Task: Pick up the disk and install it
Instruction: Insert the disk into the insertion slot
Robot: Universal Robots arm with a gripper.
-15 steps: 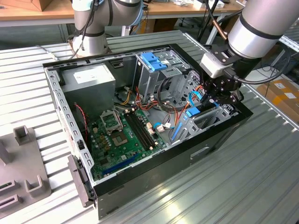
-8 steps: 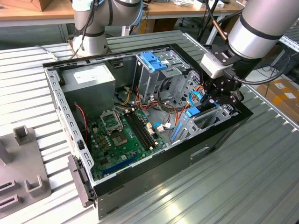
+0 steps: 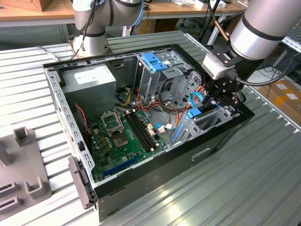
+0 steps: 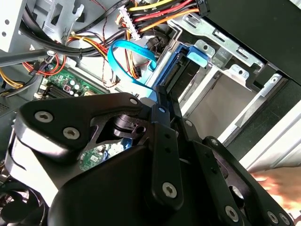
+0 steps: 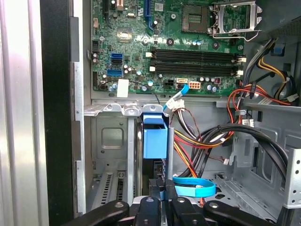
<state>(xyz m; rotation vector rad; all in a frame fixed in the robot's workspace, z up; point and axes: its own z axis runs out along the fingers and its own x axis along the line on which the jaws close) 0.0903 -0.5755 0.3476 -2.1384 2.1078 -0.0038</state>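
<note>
Counter (image 3: 221, 188): ribbed metal, and it carries the open computer case (image 3: 155, 176), my landmark for everything below.
Grey fixture block (image 3: 26, 181): outside the case, on the counter off its end at the exterior view's left, apart from it.
Power supply (image 3: 89, 80): inside the case, in its far corner toward the exterior view's left.
Motherboard (image 3: 120, 139): flat on the case floor, beside the power supply and nearer the case's front wall; its dark memory slots lie along the side facing the drive bays.
Blue bracket with metal cage (image 3: 155, 63): at the case's far wall, past the motherboard.
Wire bundle (image 5: 221, 136): red, yellow and black leads looping over the case floor between the motherboard and the bays.
Blue flat cable (image 5: 193, 187): curled in a loop inside the case, just beside the bay I am at.
The disk (image 3: 194, 113) (image 5: 154, 139) (image 4: 181, 61): inside the case at its end toward the exterior view's right, standing on edge in the metal bay slot, its blue tab pointing toward the motherboard.
My gripper (image 3: 214, 101) (image 5: 163, 207): over that same end of the case, reaching down into the bay.
My jaws: clamped on the disk's end away from the tab, one finger (image 5: 149, 209) on each flat side; in the second wrist view a finger lies along the blue rail.
My arm (image 3: 263, 28): it rises out of the case toward the exterior view's upper right.
</note>
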